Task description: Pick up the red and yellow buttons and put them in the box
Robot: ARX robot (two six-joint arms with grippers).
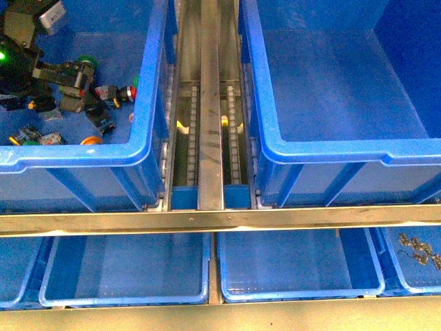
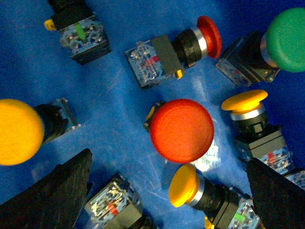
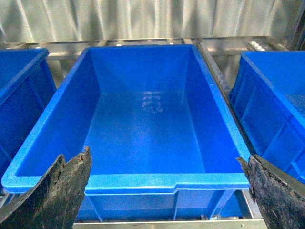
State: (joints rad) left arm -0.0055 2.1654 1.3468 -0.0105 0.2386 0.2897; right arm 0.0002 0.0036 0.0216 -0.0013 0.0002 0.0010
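left wrist view red button (image 2: 182,130), right wrist view box (image 3: 143,182)

The first red button (image 2: 182,130) sits on the floor of the left-hand blue bin (image 1: 148,103) with its broad round cap facing up and hiding its body. The second red button (image 2: 208,36) lies on its side nearby, showing a silver collar and a black and clear block. Just beside the upturned cap are the near yellow button (image 2: 183,185), lying on its side, and the tilted yellow button (image 2: 244,101) above its black body. The far yellow button (image 2: 19,131) lies well apart. The box (image 1: 344,148), deep, blue, thick-rimmed and smooth-floored, stands to the right of that bin
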